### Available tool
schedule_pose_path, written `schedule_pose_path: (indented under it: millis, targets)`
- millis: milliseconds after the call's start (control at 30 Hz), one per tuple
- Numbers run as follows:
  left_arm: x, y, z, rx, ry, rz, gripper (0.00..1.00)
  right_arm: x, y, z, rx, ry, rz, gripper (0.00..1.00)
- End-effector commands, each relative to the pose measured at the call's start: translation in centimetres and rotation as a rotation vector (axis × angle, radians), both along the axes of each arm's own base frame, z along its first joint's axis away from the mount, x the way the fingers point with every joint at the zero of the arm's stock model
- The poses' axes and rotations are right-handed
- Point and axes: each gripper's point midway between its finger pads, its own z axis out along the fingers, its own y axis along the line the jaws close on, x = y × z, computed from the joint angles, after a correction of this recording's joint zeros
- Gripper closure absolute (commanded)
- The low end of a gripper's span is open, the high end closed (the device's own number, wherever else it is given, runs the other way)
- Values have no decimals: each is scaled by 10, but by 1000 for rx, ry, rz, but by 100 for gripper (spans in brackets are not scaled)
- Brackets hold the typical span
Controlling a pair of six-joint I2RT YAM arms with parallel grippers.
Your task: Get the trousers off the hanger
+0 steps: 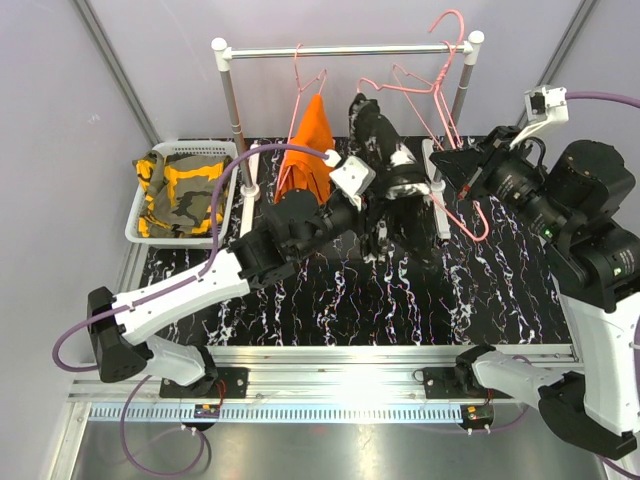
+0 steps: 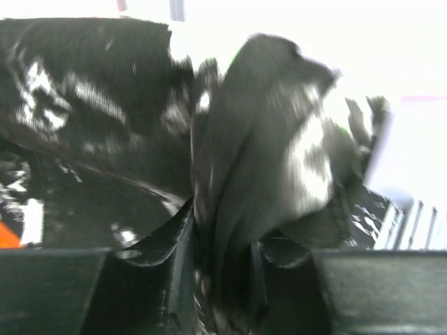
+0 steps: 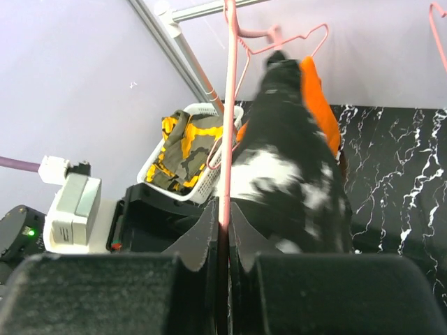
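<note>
my left gripper [image 2: 222,241] is opening its jaws around a thick fold of the black, white-speckled cloth trousers [image 2: 269,153], with the fabric bunching up between the fingers [image 2: 183,244]. my right gripper [image 3: 225,223] is pinching its jaws all but closed on a thin pink wire hanger [image 3: 227,105], with only the wire between them.

from above, the black trousers [image 1: 385,150] are hanging under the chrome rail [image 1: 340,50] of the rack. my left gripper [image 1: 370,200] is opening around them low down and my right gripper [image 1: 468,178] is steadying the hanger [image 1: 478,228] just beside them. i cannot tell for certain whether that wire is the one carrying them. the bright orange cloth trousers [image 1: 308,150] are hanging on another hanger to the left. the olive-green and yellow trousers [image 1: 185,190] are lying in the white plastic basket [image 1: 190,148], so i am judging that pair done.

the black pair is looking soft, light and limp, and it should slide off the smooth wire easily. it will also stretch and drape rather than follow rigidly. a deep bite on a gathered fold near the middle, as i was holding just now, is looking right to me; a thin edge would likely slip out. i am expecting the light hanger to swing unless i am bracing it.
</note>
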Motion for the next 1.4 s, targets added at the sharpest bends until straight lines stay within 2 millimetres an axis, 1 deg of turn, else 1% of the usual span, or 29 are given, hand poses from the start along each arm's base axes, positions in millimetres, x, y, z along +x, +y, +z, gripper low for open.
schedule_pose_path:
  millis: [0, 67, 100, 167, 200, 233, 300, 333, 367, 433, 467, 533, 633, 667, 733, 767, 800, 900, 933, 967, 1000, 1033, 1100, 1133, 1167, 1200, 1233, 1333, 1367]
  targets:
    - [-34, -8, 43, -117, -85, -174, 63, -22, -10, 93, 131, -299, 3, 100]
    - [-36, -13, 40, -90, -87, -195, 57, -27, -8, 96, 136, -305, 27, 100]
    - [-37, -14, 48, -98, -93, -203, 57, -28, -7, 96, 137, -308, 32, 100]
    - [-30, -22, 44, -76, -79, -192, 58, -31, -6, 99, 147, -312, 46, 100]
    - [-27, -21, 55, -93, -85, -173, 60, -31, -5, 98, 147, -310, 49, 100]
    - [-21, -27, 51, -84, -75, -159, 63, -33, -5, 99, 149, -312, 52, 100]
    - [-15, -31, 51, -81, -62, -136, 63, -35, -5, 100, 153, -315, 59, 100]
    - [-10, -30, 59, -94, -64, -107, 61, -36, -5, 100, 154, -316, 64, 100]
    - [-1, -32, 54, -82, -56, -67, 58, -35, -5, 100, 154, -313, 62, 100]
    - [3, -32, 58, -92, -58, -16, 56, -37, -4, 99, 153, -314, 67, 100]
    - [7, -31, 58, -98, -63, 26, 49, -38, -5, 100, 155, -316, 67, 100]
    - [12, -30, 60, -111, -63, 71, 48, -40, -5, 102, 158, -321, 74, 100]
    - [17, -34, 61, -114, -69, 122, 40, -41, -5, 102, 158, -323, 73, 100]
    - [18, -33, 65, -122, -70, 162, 40, -41, -5, 103, 157, -325, 73, 100]
    - [24, -34, 60, -102, -75, 217, 42, -42, -4, 102, 155, -323, 81, 100]
    - [25, -33, 64, -110, -84, 235, 46, -42, -4, 102, 153, -324, 85, 100]
    - [26, -31, 64, -114, -81, 260, 52, -42, -3, 100, 152, -321, 88, 100]
    - [27, -29, 70, -135, -85, 276, 60, -40, -2, 97, 146, -318, 89, 100]
    - [27, -29, 71, -137, -87, 276, 68, -41, -3, 97, 144, -319, 84, 100]
    - [26, -29, 72, -139, -87, 271, 69, -39, -3, 94, 140, -313, 77, 100]
    - [26, -29, 73, -140, -89, 269, 70, -37, -3, 92, 134, -312, 73, 100]
    - [24, -28, 75, -138, -91, 260, 66, -33, -6, 89, 124, -305, 51, 100]
    - [19, -30, 75, -134, -98, 231, 51, -25, -8, 83, 105, -297, 22, 100]
    - [17, -31, 71, -124, -100, 218, 48, -20, -11, 81, 100, -289, -3, 100]
    - [15, -28, 74, -129, -105, 214, 48, -16, -11, 78, 92, -283, -16, 100]
    - [13, -23, 71, -118, -105, 216, 49, -9, -13, 76, 78, -280, -41, 100]
    - [13, -24, 65, -104, -104, 216, 49, -8, -14, 76, 79, -279, -48, 100]
    - [13, -15, 62, -93, -106, 238, 50, -4, -16, 77, 70, -280, -65, 100]
    - [15, -13, 55, -71, -105, 249, 50, -4, -17, 77, 69, -280, -71, 100]
